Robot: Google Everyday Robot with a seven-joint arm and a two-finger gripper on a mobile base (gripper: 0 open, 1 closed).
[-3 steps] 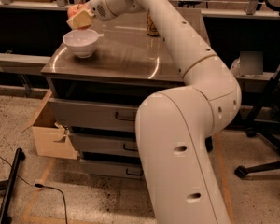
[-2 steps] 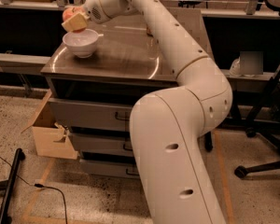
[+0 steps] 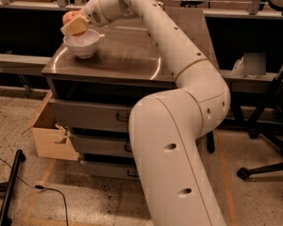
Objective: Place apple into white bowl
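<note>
Camera view was filled on the near side by the thick white lower part of the robot arm (image 3: 179, 164), which rose from the bottom edge and bent back toward the far left. On the floor at the near left lay a thin black cable (image 3: 52, 192). A little farther stood an open cardboard box (image 3: 49, 138), just beside the left side of a grey drawer cabinet (image 3: 94, 119). At the right, well apart from the work, was part of an office chair (image 3: 273, 126).

The cabinet carried a steel top (image 3: 127, 60), and the white bowl (image 3: 82, 44) stood upright near its left edge. No object could be seen inside the bowl from this angle.

Just above the bowl's far left rim hung the gripper (image 3: 73, 24). It was opening around the apple (image 3: 67, 17); a tan finger pad (image 3: 78, 27) covered the front of the fruit, so only a reddish part showed at the upper left. The apple was in the air, close over the bowl but apart from it, and it seemed to sit a little toward the left edge and not over the middle.

By my judgement the task was mostly done: the apple was grasped, lifted and brought to the bowl. What was left was to finish releasing it into the bowl and take the arm away. The bowl was small and light, so a release too near the rim could tip it or let the apple roll off onto the steel top.
</note>
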